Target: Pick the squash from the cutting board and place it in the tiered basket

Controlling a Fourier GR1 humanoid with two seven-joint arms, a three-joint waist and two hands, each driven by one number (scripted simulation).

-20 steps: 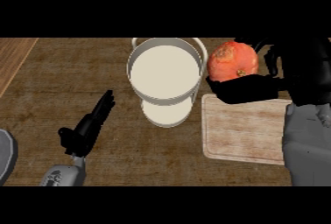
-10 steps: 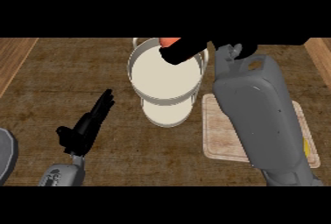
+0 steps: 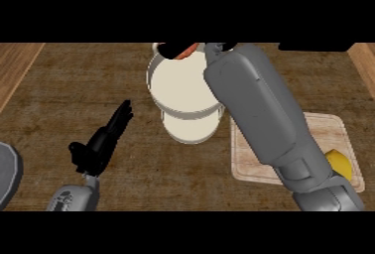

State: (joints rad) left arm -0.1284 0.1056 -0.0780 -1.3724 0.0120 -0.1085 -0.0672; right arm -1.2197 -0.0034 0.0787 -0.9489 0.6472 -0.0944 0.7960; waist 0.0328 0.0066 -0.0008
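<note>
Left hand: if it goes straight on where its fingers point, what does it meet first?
Most likely the left rim of the tiered basket. The left hand points up and slightly right across the counter, and that line ends there. Depth is unclear, so it may pass beside it.

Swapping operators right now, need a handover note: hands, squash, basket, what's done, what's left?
Right hand: curled round the squash, held over the far rim of the tiered basket.
Left hand: open, resting at the view's left, holding nothing.
Cutting board: the squash is off it; a yellow item lies near its right edge.
Done: pick and carry.
Left: lower the squash into the basket, release it, and draw the arm back.
</note>
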